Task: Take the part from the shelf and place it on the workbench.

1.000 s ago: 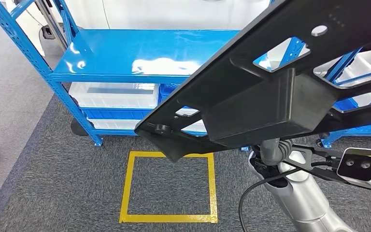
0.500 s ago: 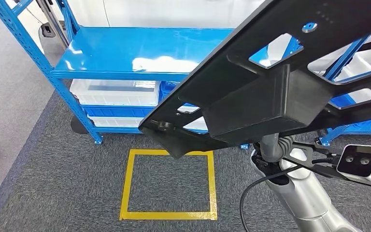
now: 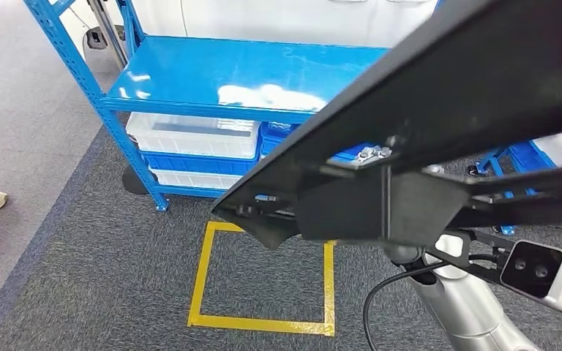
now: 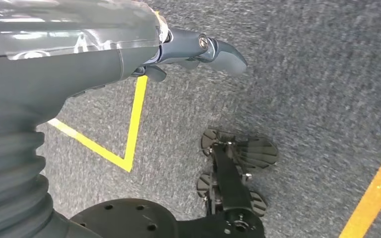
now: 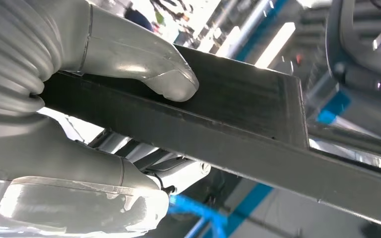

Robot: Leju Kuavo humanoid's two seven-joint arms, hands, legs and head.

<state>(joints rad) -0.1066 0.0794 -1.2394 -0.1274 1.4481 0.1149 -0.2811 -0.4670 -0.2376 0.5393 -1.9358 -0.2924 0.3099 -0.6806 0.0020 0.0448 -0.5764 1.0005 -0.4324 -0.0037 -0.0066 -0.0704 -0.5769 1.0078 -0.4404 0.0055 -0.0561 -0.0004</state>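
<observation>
Since a second ago the black part (image 3: 439,146) tilts more edge-on, hiding its cut-outs, and the whole view has shifted. The right hand (image 5: 104,119) grasps it, thumb on top, holding it aloft before the blue shelf (image 3: 241,73). The left hand (image 4: 198,52) hangs empty, fingers open and extended. Carpet with a yellow tape square (image 3: 263,278) lies open below.

Blue rack (image 3: 249,73) on grey carpet (image 3: 80,292), yellow tape square (image 3: 263,281).
</observation>
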